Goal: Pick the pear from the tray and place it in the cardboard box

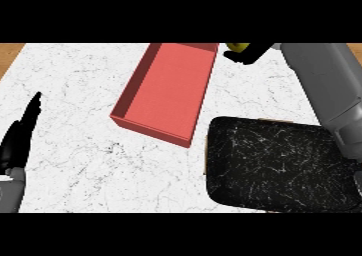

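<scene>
The left robot hand (18, 137) rests spread at the white marbled worktop's (73, 90) left edge. Just right of the open salmon-red cardboard box (169, 85), the right robot hand (252, 53) curls round the yellow-green pear (238, 46), well clear of the black speckled tray (280, 170). It would do best to swing left over the box's middle, lower, then open.

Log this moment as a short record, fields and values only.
pear: yellow-green, mostly hidden, held off the tray at the view's far edge
right hand: curled round the pear, by the far right corner of the cardboard box
cardboard box: red, open-topped, nothing visible inside, left of the tray
tray: black, speckled, no pear on it
left hand: open, fingers up, resting at the left edge
counter: white marble
</scene>
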Robot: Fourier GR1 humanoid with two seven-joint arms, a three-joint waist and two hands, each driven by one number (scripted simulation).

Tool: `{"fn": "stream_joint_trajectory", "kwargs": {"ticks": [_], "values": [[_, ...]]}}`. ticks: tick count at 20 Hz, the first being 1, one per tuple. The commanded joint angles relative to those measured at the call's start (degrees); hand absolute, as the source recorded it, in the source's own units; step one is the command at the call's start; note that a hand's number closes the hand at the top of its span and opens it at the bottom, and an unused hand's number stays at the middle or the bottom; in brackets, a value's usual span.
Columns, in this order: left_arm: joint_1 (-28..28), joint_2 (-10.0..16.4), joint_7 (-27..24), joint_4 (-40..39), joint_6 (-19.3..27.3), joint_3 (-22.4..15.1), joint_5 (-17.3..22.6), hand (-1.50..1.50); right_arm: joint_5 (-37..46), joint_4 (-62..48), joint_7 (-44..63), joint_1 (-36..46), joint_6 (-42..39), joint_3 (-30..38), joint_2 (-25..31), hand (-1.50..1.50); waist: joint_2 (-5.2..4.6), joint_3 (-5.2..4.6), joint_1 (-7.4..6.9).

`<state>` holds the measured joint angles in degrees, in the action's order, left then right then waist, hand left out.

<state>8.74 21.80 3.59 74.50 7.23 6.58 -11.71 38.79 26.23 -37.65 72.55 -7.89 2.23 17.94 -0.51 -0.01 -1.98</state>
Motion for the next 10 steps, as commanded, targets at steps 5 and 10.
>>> {"fn": "stream_joint_trajectory", "kwargs": {"ticks": [5,10], "values": [[-1.84,-1.08,0.7,3.41,0.08,-0.73,-0.62,0.0,-2.42,-6.82,12.54,10.31,0.78,3.55,-9.9,1.5,-0.16,-0.02,-1.11],[-0.44,-2.11,0.06,3.38,0.46,-1.99,-1.73,0.0,-2.36,-11.99,16.45,13.72,2.86,4.41,-14.31,1.5,-0.88,-0.07,-2.3]]}}
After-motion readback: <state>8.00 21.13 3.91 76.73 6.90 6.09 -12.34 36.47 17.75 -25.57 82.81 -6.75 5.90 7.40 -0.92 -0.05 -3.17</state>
